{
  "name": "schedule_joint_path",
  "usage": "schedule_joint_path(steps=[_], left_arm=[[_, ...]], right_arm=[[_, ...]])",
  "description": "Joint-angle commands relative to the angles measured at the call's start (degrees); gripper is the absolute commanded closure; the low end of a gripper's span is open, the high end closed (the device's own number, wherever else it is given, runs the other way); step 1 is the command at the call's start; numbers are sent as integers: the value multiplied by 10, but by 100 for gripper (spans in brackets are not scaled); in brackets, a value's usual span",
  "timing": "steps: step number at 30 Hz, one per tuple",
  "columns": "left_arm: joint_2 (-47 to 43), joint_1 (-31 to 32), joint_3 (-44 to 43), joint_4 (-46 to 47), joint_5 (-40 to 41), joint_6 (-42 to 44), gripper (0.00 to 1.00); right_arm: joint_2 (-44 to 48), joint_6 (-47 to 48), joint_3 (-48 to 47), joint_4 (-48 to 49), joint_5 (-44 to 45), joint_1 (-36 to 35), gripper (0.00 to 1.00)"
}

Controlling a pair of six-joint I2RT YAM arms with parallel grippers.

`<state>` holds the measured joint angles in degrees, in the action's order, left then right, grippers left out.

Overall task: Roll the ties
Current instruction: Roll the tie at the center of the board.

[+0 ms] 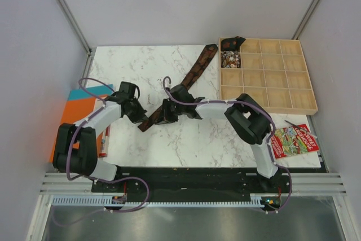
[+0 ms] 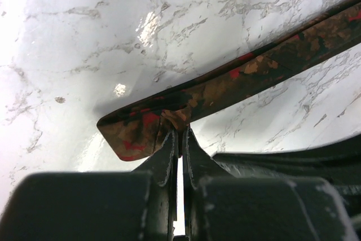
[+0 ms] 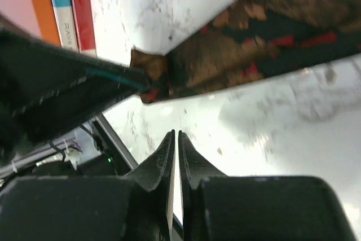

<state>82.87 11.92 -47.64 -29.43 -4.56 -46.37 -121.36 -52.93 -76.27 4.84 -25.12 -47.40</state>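
Observation:
A dark brown tie with reddish flecks lies slantwise on the marble table, its far end by the tray and its near end at mid-table. My left gripper is shut on that near end. In the left wrist view the fingertips pinch the edge of the tie close to its folded tip. My right gripper hovers just right of it. Its jaws are all but shut with nothing between them. The tie passes beyond them without touching.
A wooden compartment tray stands at the back right, with a rolled tie in one cell and a dark tie at its top-left corner. An orange and teal book lies at the left edge, a red booklet at the right.

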Motion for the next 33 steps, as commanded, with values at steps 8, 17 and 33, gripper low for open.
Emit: schedule_joint_path(steps=[8, 17, 33], left_arm=[[52, 27, -47, 30, 23, 1, 82], [41, 28, -62, 31, 15, 3, 55], [-12, 29, -67, -19, 69, 29, 58]], right_arm=[[149, 84, 102, -82, 28, 54, 86], [169, 104, 104, -96, 28, 53, 85], [142, 79, 60, -70, -3, 20, 84]])
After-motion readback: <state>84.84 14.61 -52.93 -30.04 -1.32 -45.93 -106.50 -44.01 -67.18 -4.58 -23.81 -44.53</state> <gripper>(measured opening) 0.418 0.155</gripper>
